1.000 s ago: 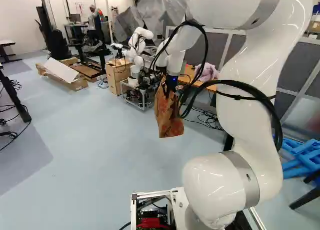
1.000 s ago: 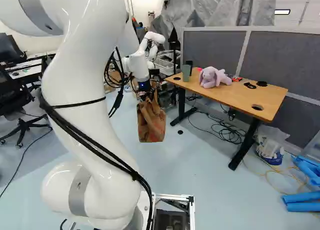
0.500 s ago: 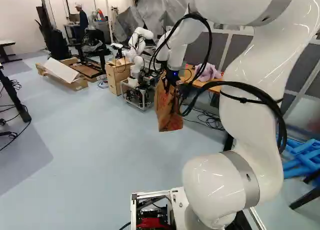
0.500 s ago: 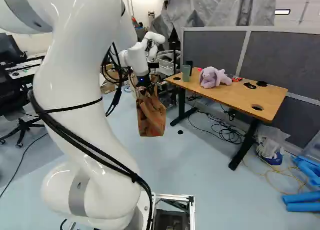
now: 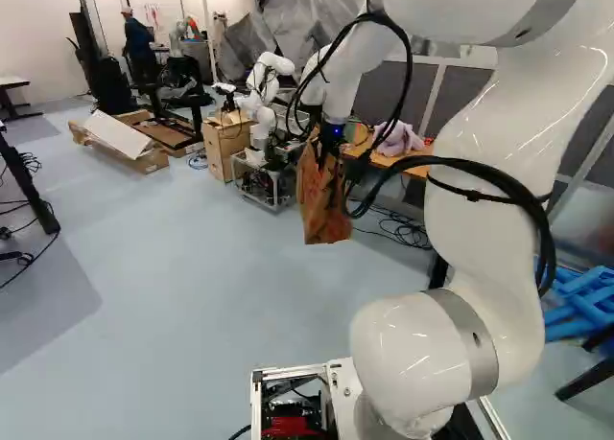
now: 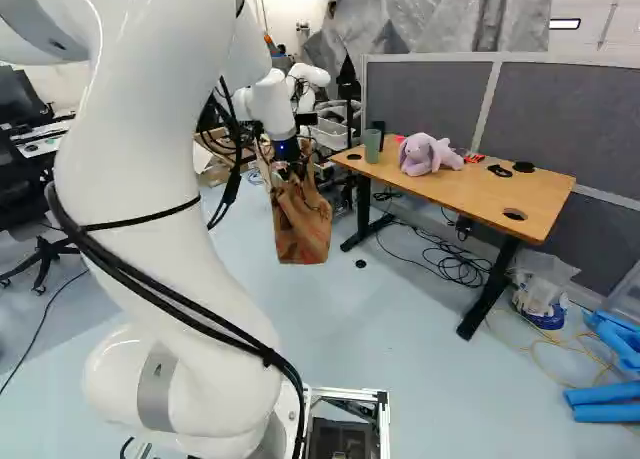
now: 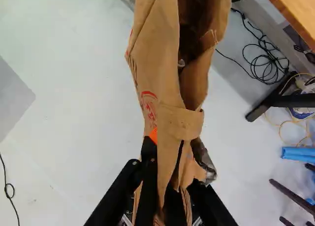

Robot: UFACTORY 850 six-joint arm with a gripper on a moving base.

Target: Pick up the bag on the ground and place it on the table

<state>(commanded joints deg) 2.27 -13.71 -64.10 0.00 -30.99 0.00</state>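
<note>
Bag (image 6: 302, 227) hangs lifted, its top pinched in the nearly closed gripper (image 6: 290, 169), leaving the carry over the tabletop's near edge (image 6: 440, 201) and the set-down.

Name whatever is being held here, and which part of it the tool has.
The brown bag, hanging off the ground; the tool has it by its upper edge, beside the opening.

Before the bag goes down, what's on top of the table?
The table holds a lilac plush, a green cup, a red thing and black items. Anything behind the plush is hidden.
</note>
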